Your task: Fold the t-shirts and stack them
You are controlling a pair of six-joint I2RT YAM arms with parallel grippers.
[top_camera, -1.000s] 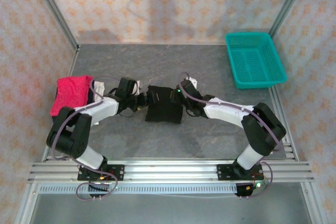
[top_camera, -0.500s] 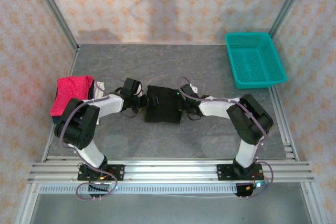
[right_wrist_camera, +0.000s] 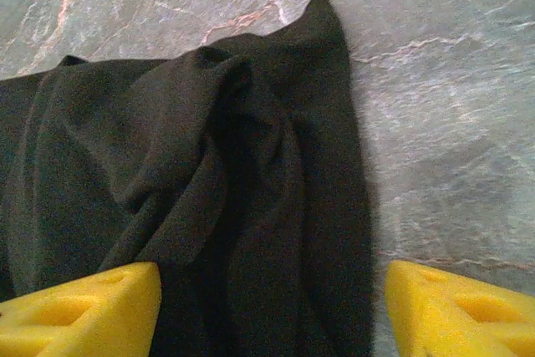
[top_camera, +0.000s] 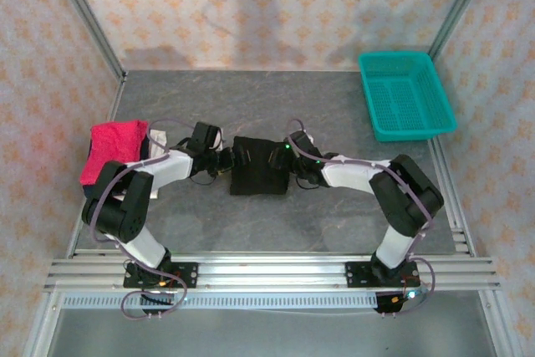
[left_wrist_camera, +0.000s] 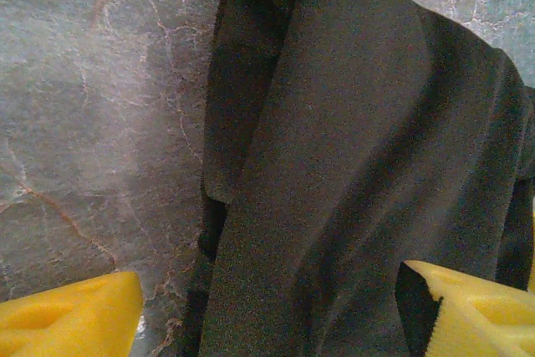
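Black t-shirt [top_camera: 259, 169] looks folded; stacking next.
Both arms' jaws gape wide, empty, at its ends; likely grip it, carry onto pink t-shirt [top_camera: 113, 148].

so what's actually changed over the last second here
Only the arms: both elbows drew in slightly toward the middle. The left gripper and right gripper kept to the side edges of the black t-shirt; both stand open now, holding nothing. Whether either gripped earlier I cannot tell. The black t-shirt, pink t-shirt and teal basket stayed put.
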